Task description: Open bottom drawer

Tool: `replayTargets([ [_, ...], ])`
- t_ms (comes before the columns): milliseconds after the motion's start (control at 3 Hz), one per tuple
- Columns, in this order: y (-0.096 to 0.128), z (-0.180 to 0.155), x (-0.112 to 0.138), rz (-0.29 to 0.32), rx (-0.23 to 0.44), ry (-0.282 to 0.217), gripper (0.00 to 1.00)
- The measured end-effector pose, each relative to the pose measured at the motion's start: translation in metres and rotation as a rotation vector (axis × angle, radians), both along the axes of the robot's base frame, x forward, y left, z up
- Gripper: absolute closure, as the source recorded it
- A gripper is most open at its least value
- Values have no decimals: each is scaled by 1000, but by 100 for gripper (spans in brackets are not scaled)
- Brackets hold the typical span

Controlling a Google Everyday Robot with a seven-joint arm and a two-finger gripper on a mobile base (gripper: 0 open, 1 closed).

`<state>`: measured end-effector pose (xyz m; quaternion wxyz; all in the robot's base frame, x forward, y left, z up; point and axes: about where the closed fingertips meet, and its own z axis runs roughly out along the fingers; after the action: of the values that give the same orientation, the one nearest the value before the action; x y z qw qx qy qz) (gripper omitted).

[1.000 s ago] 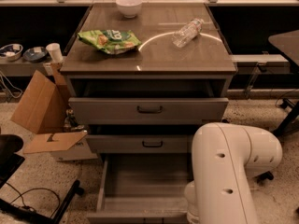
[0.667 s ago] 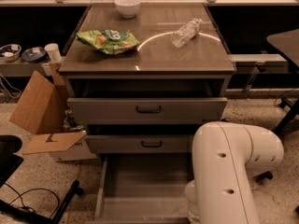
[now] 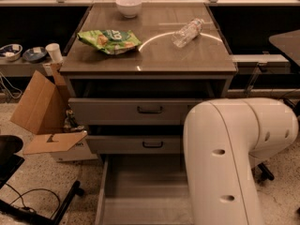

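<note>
At the foot of the table [image 3: 154, 60], the bottom drawer [image 3: 140, 191] is pulled out toward the camera, its grey inside facing up and its width running left to right below the middle drawer [image 3: 136, 145] and top drawer [image 3: 131, 110]. Its front is cut off by the lower edge and its right side is hidden behind the white arm [image 3: 229, 158]; the end effector is out of sight, so I cannot tell its state. A bowl [image 3: 129, 6], chip bag [image 3: 108, 40] and bottle [image 3: 187, 32] lie on top, and a cardboard box [image 3: 40, 107] stands to the left.
</note>
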<state>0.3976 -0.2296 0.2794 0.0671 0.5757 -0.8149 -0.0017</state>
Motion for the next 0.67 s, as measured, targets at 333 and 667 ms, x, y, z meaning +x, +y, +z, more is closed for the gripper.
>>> replayTargets([
  [333, -11, 19, -32, -53, -26, 23, 85],
  [667, -11, 18, -34, -53, -26, 26, 61],
])
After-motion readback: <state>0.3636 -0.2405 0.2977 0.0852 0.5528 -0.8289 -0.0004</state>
